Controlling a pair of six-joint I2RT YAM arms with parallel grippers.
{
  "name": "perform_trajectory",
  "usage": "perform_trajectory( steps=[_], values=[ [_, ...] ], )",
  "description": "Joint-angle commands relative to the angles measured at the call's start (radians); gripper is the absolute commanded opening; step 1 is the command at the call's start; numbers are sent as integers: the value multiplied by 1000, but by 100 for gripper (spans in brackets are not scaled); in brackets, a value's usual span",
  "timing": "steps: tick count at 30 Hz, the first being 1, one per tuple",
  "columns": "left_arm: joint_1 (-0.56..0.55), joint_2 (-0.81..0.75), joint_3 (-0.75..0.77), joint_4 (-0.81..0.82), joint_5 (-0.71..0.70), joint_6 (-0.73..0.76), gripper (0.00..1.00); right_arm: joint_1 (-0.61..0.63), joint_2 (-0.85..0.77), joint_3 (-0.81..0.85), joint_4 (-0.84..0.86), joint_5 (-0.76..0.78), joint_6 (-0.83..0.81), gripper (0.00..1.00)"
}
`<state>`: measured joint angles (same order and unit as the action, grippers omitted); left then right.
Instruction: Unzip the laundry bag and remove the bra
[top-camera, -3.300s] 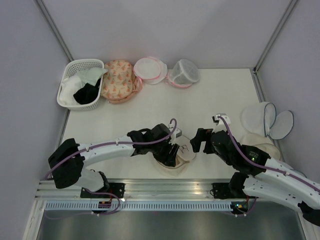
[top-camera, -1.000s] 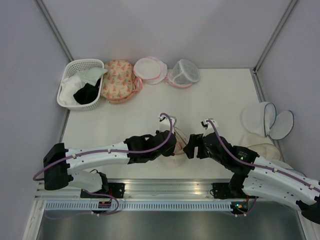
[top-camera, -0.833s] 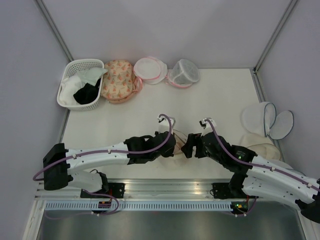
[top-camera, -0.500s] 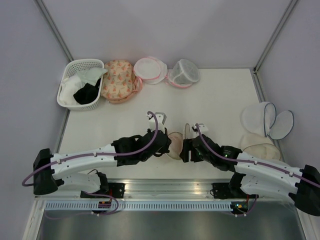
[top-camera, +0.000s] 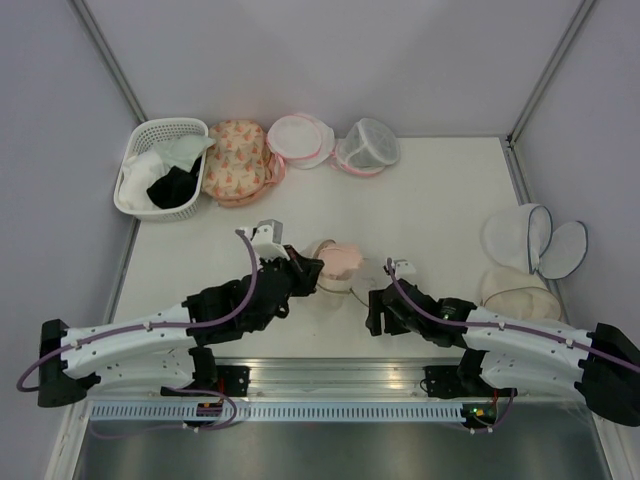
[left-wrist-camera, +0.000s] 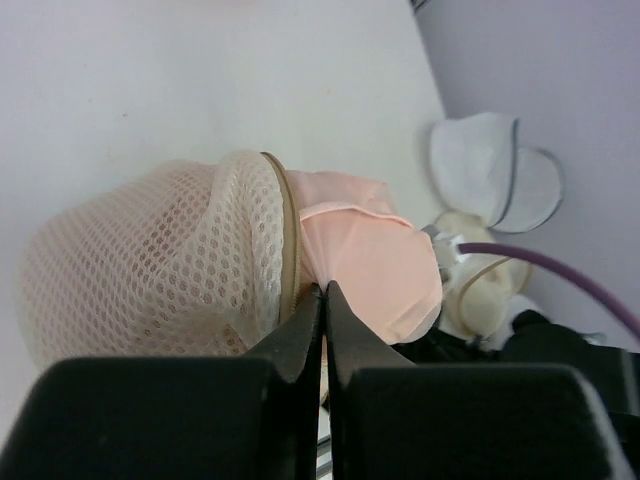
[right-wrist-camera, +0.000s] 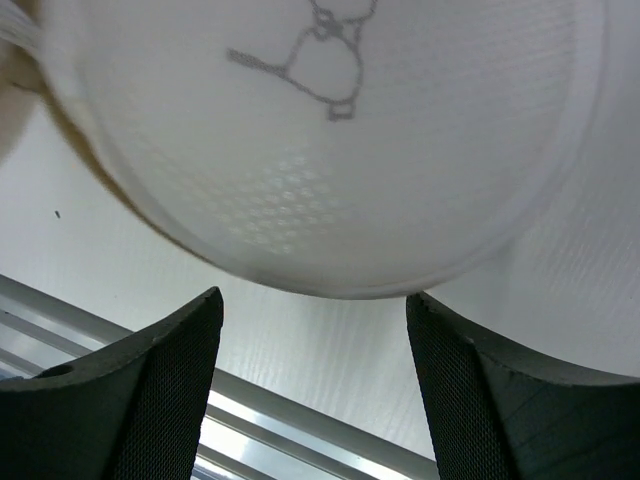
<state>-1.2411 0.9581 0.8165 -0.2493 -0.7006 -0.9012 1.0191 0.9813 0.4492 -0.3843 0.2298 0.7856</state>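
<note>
**Left gripper** (left-wrist-camera: 322, 298): jaws pressed together. They pinch the edge of the bra at the mouth of the laundry bag (left-wrist-camera: 150, 270).

**Right gripper** (right-wrist-camera: 312, 305): jaws spread wide, with nothing between them. Its fingers (right-wrist-camera: 165, 390) stand just short of the bag's face. That face fills the upper part of the right wrist view and carries a small black line drawing (right-wrist-camera: 320, 55).

**Laundry bag, location:** near the near edge of the table (top-camera: 430, 190), about midway along it, between the two grippers. Whether it rests on the table or hangs from the left gripper cannot be determined.

**Laundry bag, condition:** the zip stands open where it can be seen, and the trim curves round the opening.

**Bra** (left-wrist-camera: 365, 250): pale pink-peach. It bulges out through the bag's opening on the side towards the right arm, with one moulded cup showing. Its edge lies against the zip trim, held in the left gripper's tips. How much of it lies inside the mesh cannot be determined.

**Other items on the table:**
- Far-left corner: a white basket (top-camera: 150, 130) holding a white garment (top-camera: 175, 152) and a black garment (top-camera: 172, 188).
- Along the far edge, touching the basket: a peach floral-print bag (top-camera: 238, 160).
- Next along the far edge: two pink-trimmed round white bags (top-camera: 300, 140), side by side.
- By the right edge: an opened white mesh bag with dark trim (top-camera: 530, 238).
- Just nearer than that, also by the right edge: a cream bag (top-camera: 520, 290).
</note>
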Motion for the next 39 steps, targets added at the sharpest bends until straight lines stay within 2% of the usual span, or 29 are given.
perform_trajectory(
  steps=[1,5,9,14,15,17,19,22,24,25,26,27,29,31,32,39],
  values=[
    [-1,-91,-56,238,-31,-48,2,7,33,-1,41,23,20,79],
    [-1,-185,-115,336,-17,-85,2,9,23,16,58,22,15,79],
    [0,-287,-273,567,18,-100,2,9,11,20,58,25,7,79],
    [5,-268,-229,548,125,-99,2,7,-13,19,64,14,-2,80],
    [14,-268,-281,694,154,-117,2,7,-26,17,68,10,-9,80],
    [40,-262,-348,864,251,-166,2,7,-67,16,73,11,-9,80],
    [89,-246,-384,947,332,-235,2,9,-111,16,79,2,-13,80],
    [94,-239,-407,1023,339,-246,2,9,-173,13,88,-7,-16,81],
    [133,-214,-497,1193,361,-342,2,7,-199,9,93,-4,-19,82],
    [155,-187,-514,1338,430,-367,2,9,-220,5,97,-4,-19,83],
    [172,-147,-517,1373,467,-378,2,9,-225,3,99,-4,-19,83],
    [181,-134,-493,1369,499,-360,2,9,-228,5,97,-6,-20,83],
    [184,-136,-446,1201,542,-311,2,7,-230,12,94,-10,-26,83],
    [184,-156,-366,985,527,-220,2,9,-246,19,103,-18,-26,84],
    [184,-162,-350,934,514,-199,2,7,-259,17,117,-26,-29,85],
    [184,-188,-349,837,501,-228,2,7,-420,-33,369,-199,-133,93]
  ],
)
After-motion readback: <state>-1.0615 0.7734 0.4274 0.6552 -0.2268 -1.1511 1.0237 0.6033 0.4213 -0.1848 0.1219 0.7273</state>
